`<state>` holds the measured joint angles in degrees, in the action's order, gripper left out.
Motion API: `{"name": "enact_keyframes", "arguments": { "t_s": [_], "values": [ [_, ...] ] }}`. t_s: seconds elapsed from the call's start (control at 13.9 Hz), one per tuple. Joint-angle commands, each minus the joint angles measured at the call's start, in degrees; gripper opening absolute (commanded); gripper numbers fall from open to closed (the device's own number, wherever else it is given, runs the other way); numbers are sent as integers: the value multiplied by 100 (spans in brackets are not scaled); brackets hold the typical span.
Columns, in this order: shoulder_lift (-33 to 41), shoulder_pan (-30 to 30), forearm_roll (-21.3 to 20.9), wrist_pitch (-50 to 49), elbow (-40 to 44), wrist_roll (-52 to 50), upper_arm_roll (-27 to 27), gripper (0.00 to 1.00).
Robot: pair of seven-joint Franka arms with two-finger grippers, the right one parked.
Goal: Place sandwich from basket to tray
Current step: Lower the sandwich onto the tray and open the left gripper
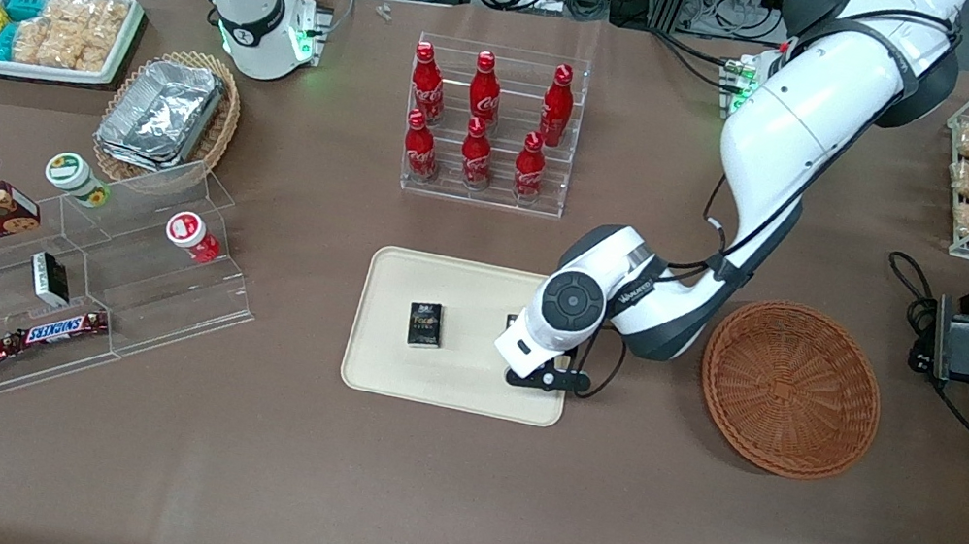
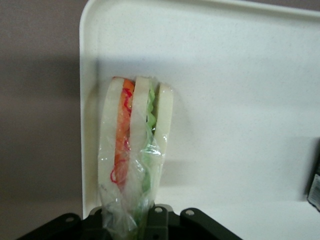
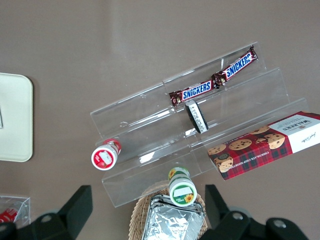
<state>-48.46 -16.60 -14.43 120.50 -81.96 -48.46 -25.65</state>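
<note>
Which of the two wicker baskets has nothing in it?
The reddish-brown basket beside the tray and gripper; the tan basket holds foil containers.

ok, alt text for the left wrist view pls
A wrapped sandwich, held at its narrow end by the gripper, stands over the cream tray close to its rim. Brown table shows past the rim.
</note>
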Motion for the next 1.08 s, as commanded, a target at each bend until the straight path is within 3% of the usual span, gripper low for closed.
{"name": "enact_keyframes", "arguments": {
  "t_s": [0.0, 0.29, 0.58, 1.01],
  "values": [
    [-41, -19, -96, 9, 145, -226, 43, 100],
    [564, 17, -148, -586, 163, -226, 60, 100],
    [1478, 464, -61, -1142, -91, -165, 69, 100],
    [2859, 1027, -25, -1143, -1383, -86, 43, 100]
  ]
}}
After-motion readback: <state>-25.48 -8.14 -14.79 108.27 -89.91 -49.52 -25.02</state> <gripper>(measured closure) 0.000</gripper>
